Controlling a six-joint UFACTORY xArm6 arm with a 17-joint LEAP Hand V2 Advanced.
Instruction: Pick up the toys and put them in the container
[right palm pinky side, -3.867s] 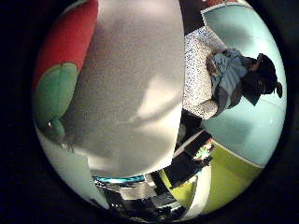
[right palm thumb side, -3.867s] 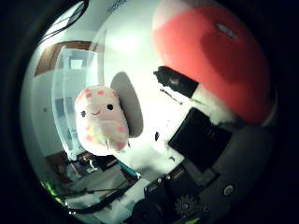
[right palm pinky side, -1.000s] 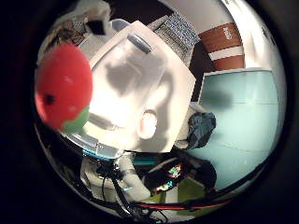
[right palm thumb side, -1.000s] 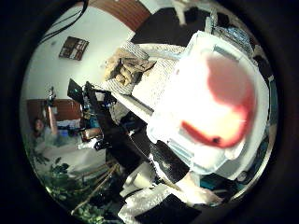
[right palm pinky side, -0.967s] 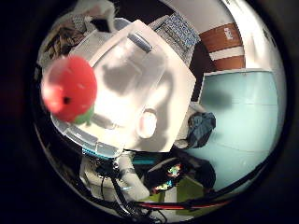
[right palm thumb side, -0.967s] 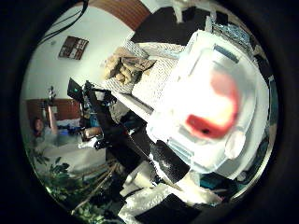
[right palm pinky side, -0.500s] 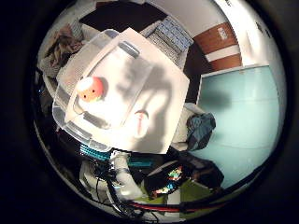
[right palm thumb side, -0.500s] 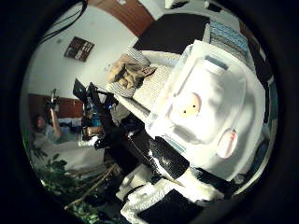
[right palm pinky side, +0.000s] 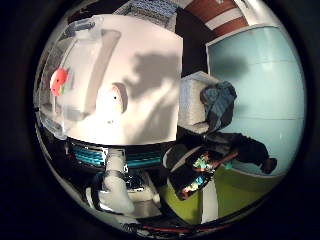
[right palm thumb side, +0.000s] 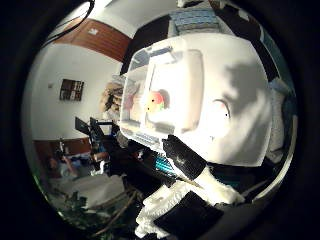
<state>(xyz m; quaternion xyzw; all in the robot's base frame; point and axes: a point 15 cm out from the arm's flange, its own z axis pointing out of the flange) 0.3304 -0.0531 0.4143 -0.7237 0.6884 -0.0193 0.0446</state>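
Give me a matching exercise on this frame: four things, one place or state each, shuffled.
Things:
1. red toy
2. pale toy
3. container
4. robot hand

Places or states:
A. lying on the white table, outside the container
B. standing on the table, clear-walled, lid off
C. high above the table, holding nothing that shows
D. lying inside the container

Pairs: 1-D, 2-A, 3-B, 4-C
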